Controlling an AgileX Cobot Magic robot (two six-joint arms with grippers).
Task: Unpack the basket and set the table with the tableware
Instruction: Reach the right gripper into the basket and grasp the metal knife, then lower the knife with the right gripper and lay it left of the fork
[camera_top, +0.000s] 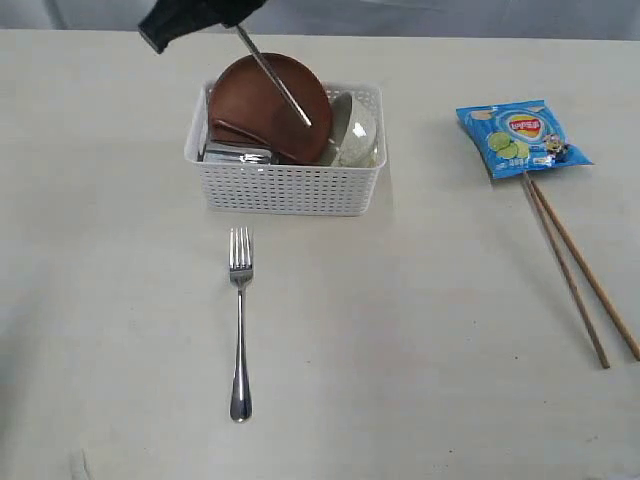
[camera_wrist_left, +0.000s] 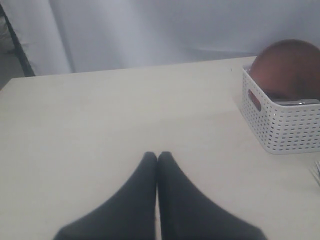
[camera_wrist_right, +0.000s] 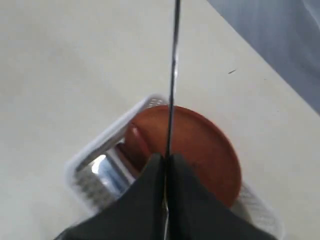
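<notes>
Pale cream table (camera_top: 400, 350) fills the view, with a grey backdrop behind it. Nearest lies the fork (camera_top: 240, 320), flat, tines toward the basket (camera_top: 290, 188) and well clear of it. Off to the right the chopsticks (camera_top: 580, 270) lie side by side, their far ends touching the blue chip bag (camera_top: 520, 135).

In the basket the brown plate (camera_top: 270, 110) leans tilted, with the pale bowl (camera_top: 355, 130) just beside it and a steel cup (camera_top: 238, 153) in the left corner. No spoon shows.

Above the basket's far side, the right gripper (camera_wrist_right: 166, 159) has its fingers clamped on the knife (camera_top: 275, 75). The knife slants down over the plate, and I cannot tell whether its end touches. The left gripper (camera_wrist_left: 157, 156) hovers well short of the basket, fingers pressed together with nothing between them.

The step in hand looks like taking out the knife. The next move probably calls for raising it clear of the plate and rim, then laying it flat close beside the fork.
</notes>
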